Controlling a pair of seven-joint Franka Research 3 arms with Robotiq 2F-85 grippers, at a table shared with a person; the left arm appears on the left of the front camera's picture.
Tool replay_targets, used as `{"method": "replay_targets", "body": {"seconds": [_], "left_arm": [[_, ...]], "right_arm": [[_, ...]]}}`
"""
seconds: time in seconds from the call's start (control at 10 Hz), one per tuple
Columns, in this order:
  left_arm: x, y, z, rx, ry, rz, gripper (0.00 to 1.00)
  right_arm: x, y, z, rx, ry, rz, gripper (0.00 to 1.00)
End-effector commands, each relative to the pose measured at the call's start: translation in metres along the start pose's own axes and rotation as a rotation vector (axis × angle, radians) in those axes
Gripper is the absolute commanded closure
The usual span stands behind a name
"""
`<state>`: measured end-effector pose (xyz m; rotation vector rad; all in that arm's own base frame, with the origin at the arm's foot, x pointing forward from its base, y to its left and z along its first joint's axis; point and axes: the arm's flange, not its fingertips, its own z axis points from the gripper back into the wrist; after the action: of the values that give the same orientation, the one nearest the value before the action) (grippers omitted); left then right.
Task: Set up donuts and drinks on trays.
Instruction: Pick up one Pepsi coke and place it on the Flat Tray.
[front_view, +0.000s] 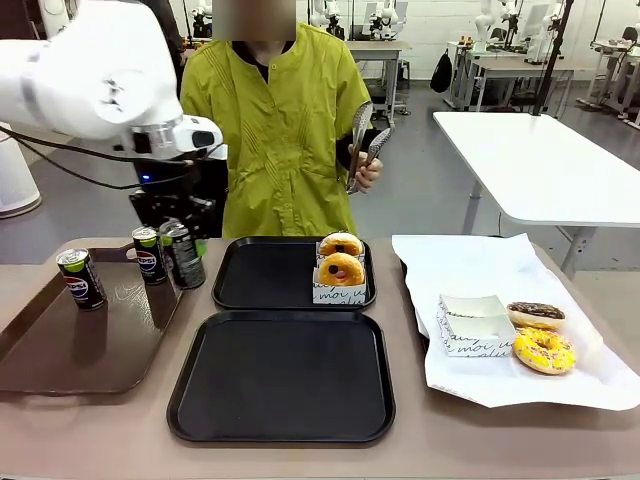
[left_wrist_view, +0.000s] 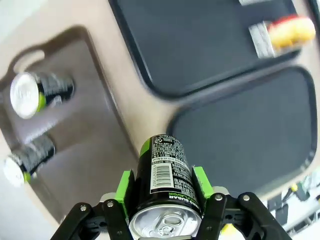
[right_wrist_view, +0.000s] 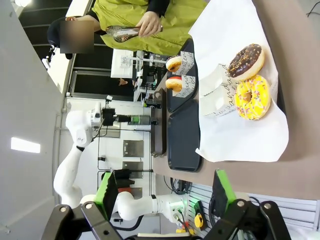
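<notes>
Left gripper (left_wrist_view: 162, 186) jaws pinch a slim black soda can (left_wrist_view: 165, 172) with a green top band, green pads flat on both its sides. Right gripper (right_wrist_view: 165, 192) jaws stand wide apart, gripping nothing.

From the left wrist you can read the held can's barcode and white print. Its silver lid faces the camera, above the strip of table between the brown plastic tray with handles (left_wrist_view: 95, 140) and the two black rectangular trays.

The front view puts that can a little tilted at the brown tray's right edge. A second black can (front_view: 80, 277) and a third black can (front_view: 149, 254) stand upright on the brown tray.

At the right end of the far black tray (front_view: 265, 275) sits a golden-brown ring donut (front_view: 342, 269) in a white paper sleeve, with a second sleeved donut (front_view: 341, 244) just behind it. The near black tray (front_view: 280, 375) lies in front.

To the right, a white paper sheet (front_view: 480, 265) carries a spare white sleeve (front_view: 472, 322), a chocolate-glazed donut (front_view: 536, 314) and a yellow sprinkled donut (front_view: 544, 350). Across the table a person's hand (front_view: 368, 172) holds metal tongs (front_view: 360, 140).
</notes>
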<state>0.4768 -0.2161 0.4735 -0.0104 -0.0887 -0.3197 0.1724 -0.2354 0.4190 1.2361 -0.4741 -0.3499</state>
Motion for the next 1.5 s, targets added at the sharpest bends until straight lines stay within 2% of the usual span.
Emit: {"method": "replay_targets", "body": {"seconds": [0.0, 0.1, 0.2, 0.3, 0.5, 0.6, 0.9, 1.1, 1.4], "left_arm": [[0.026, -0.003, -0.004, 0.036, -0.038, 0.056, 0.41], [0.037, -0.001, -0.010, 0.044, -0.026, 0.086, 0.41], [0.024, -0.002, 0.001, -0.032, 0.082, 0.093, 0.41], [0.030, 0.003, -0.018, 0.015, -0.021, 0.044, 0.41], [0.030, 0.003, -0.018, 0.015, -0.021, 0.044, 0.41], [0.032, 0.001, -0.020, 0.007, 0.014, 0.056, 0.41], [0.079, -0.020, -0.051, 0.023, 0.003, 0.041, 0.41], [0.090, -0.024, -0.068, 0.014, -0.019, 0.058, 0.41], [0.105, -0.018, -0.090, 0.016, 0.005, 0.057, 0.41]], "right_arm": [[0.000, 0.001, 0.000, 0.011, -0.003, 0.011, 0.00], [0.000, 0.001, 0.000, 0.011, -0.003, 0.011, 0.00], [0.000, 0.001, 0.000, 0.011, -0.003, 0.011, 0.00], [0.000, 0.001, 0.000, 0.011, -0.003, 0.011, 0.00], [0.000, 0.001, 0.000, 0.011, -0.003, 0.011, 0.00], [0.000, 0.001, 0.000, 0.011, -0.003, 0.011, 0.00], [0.000, 0.001, 0.000, 0.011, -0.003, 0.011, 0.00], [0.000, 0.001, 0.000, 0.011, -0.003, 0.011, 0.00], [0.000, 0.001, 0.000, 0.011, -0.003, 0.011, 0.00]]}}
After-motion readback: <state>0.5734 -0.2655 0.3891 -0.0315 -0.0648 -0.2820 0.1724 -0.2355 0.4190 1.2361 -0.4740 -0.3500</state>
